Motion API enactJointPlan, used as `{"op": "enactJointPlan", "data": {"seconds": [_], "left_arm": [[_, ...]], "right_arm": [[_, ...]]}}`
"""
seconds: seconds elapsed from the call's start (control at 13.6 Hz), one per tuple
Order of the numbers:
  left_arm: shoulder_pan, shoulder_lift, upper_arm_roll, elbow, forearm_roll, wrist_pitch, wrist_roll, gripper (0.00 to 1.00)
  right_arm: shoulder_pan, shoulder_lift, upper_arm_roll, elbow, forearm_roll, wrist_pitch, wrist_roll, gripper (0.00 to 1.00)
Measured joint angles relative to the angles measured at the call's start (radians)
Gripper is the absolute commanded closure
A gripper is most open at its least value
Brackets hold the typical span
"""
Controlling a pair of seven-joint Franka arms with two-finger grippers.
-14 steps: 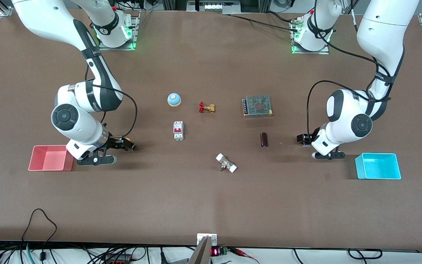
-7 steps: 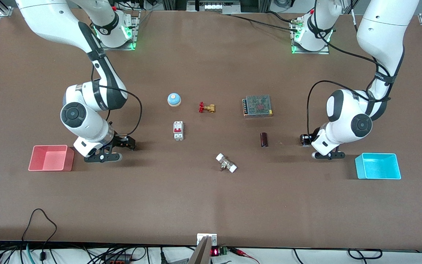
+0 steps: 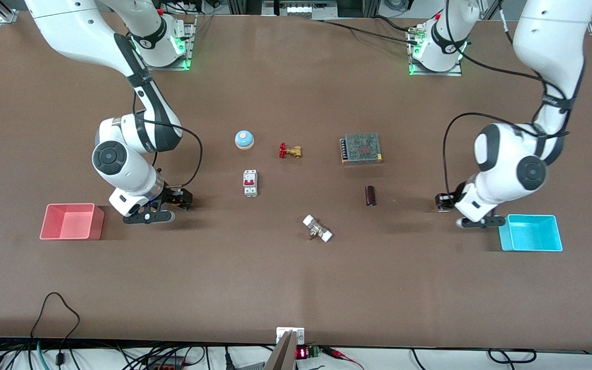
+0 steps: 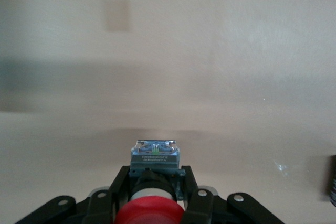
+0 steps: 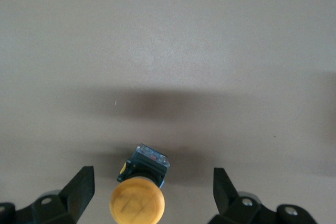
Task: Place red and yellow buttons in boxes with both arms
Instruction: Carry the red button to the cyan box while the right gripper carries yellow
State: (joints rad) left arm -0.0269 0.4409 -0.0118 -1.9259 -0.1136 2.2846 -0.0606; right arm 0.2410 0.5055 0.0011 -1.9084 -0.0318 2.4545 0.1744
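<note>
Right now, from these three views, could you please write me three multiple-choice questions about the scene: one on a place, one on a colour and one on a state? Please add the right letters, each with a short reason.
1. Where does the cyan box stand?
A. toward the left arm's end of the table
B. toward the right arm's end of the table
C. in the middle of the table

2. What colour is the cap of the button in the left gripper?
A. yellow
B. red
C. blue

3. How are the fingers of the right gripper?
A. open, one on each side of the yellow button
B. shut on the yellow button
C. shut on nothing

Answers:
1 A: the front view shows the box close to the left arm's hand.
2 B: the left wrist view shows the red button clamped between the fingers.
3 A: the right wrist view shows wide gaps between the fingers and the button.
</note>
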Motion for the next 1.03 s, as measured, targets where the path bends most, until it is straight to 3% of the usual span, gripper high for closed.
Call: {"op": "enactJointPlan", "data": {"seconds": [0.22, 0.44, 0.51, 1.03], "left_arm": [[0.036, -0.084, 0.024, 0.082, 0.086, -0.173, 0.003, 0.66], [0.097, -0.086, 0.027, 0.124, 0.107, -0.206, 0.009, 0.66], [0.119, -0.068, 0.028, 0.145, 0.109, -0.205, 0.017, 0.66], [0.23, 0.148, 0.03, 0.408, 0.109, -0.222, 0.128, 0.66]], "right_arm": [[0.004, 0.002, 0.003, -0.005, 0.0, 0.003, 0.0, 0.14], [0.008, 0.003, 0.003, -0.006, 0.0, 0.004, 0.0, 0.33], [0.009, 0.003, 0.003, -0.006, 0.0, 0.004, 0.0, 0.39], [0.009, 0.01, 0.003, -0.007, 0.0, 0.007, 0.0, 0.61]]}}
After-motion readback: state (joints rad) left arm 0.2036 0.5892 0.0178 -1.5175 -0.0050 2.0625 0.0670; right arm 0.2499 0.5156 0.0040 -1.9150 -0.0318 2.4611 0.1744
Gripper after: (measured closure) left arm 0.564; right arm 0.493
